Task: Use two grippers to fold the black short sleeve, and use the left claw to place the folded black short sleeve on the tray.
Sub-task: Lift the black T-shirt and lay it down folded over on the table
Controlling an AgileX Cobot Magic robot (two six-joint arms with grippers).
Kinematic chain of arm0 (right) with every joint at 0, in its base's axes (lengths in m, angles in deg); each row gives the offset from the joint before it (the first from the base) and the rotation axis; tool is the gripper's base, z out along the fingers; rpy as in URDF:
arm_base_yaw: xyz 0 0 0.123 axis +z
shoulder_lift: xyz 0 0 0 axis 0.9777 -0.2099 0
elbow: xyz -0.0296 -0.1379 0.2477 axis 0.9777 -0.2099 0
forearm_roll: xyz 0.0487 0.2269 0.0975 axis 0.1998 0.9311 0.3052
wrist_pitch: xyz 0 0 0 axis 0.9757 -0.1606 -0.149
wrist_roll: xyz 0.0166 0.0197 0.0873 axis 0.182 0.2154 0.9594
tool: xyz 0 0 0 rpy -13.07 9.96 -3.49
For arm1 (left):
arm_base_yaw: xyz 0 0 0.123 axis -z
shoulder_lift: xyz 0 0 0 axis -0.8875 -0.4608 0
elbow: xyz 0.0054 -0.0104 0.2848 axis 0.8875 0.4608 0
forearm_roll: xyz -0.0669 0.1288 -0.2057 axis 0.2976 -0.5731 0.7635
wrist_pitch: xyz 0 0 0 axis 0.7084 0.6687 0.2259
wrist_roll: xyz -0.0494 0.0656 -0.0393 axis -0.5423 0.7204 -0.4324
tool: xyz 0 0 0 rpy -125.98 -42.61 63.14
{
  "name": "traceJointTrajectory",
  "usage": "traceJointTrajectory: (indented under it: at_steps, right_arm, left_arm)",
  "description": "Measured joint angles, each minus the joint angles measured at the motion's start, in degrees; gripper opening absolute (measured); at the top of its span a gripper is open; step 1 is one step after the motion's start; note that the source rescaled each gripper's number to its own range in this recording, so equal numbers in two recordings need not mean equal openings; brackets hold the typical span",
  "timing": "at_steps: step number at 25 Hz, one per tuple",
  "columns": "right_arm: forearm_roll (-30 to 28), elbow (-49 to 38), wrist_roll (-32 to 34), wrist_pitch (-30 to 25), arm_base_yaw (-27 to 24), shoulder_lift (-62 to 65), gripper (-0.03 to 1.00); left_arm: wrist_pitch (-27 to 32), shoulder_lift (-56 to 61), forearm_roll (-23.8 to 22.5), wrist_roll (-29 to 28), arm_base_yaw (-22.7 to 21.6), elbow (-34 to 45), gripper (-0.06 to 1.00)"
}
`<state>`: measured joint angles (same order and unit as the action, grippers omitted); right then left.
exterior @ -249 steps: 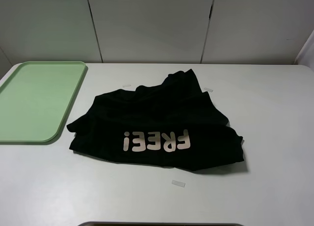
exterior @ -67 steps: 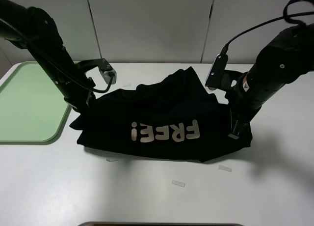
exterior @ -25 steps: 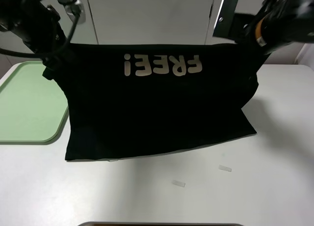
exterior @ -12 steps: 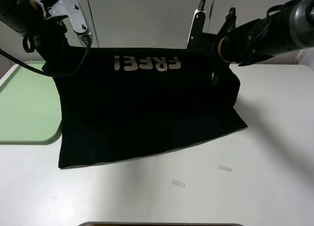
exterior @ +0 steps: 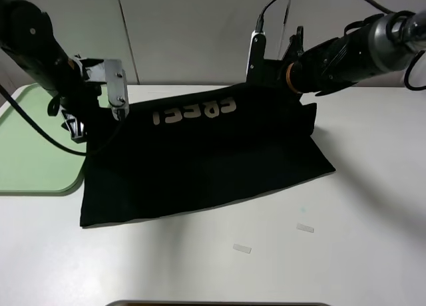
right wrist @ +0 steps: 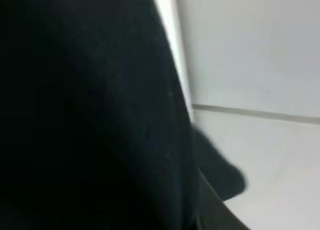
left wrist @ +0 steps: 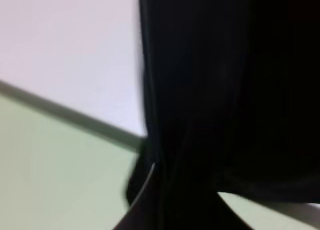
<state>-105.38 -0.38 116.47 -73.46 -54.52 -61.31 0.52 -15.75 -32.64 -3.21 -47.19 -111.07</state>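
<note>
Across the worktop (exterior: 299,266), the black short sleeve (exterior: 206,159) slopes up from its flat near hem to two raised far corners. Each corner seems clamped, tips buried in cloth, one by the left claw (exterior: 78,123) and one by the right claw (exterior: 301,96). Beside the shirt's left edge lies the tray (exterior: 33,166).

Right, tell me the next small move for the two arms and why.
Probably lower both grippers together until the held edge lies on the table. The left gripper and right gripper hold the black shirt by its far edge, raised, while its near hem rests flat.
</note>
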Motion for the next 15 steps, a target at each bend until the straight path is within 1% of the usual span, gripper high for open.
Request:
traceJointTrajectory:
  at_steps: [3,6,8,10,14,15]
  right_arm:
    - [7.42,-1.34,-6.55,0.17,0.00,-0.19,0.00]
    - [17.25,-3.57,-15.40,-0.23,0.05,-0.19,0.00]
    - [23.02,-4.72,-20.95,-1.36,0.11,-0.19,0.00]
    - [29.38,-5.07,-24.82,-3.07,0.11,-0.19,0.00]
    - [40.43,-5.21,-30.24,-7.18,0.11,-0.07,0.00]
    - [42.29,-5.21,-31.40,-8.14,0.11,-0.02,0.00]
  left_arm:
    - [-0.43,-0.05,1.54,2.98,0.26,2.26,0.01]
    - [0.23,-0.05,5.39,5.98,0.30,3.12,0.01]
    - [1.65,-0.05,8.66,7.60,0.30,3.30,0.01]
    - [3.39,-0.05,11.81,9.26,0.30,3.38,0.01]
    - [8.90,-0.05,19.41,13.33,0.30,3.38,0.01]
    - [10.26,-0.05,21.09,14.38,0.30,3.38,0.01]
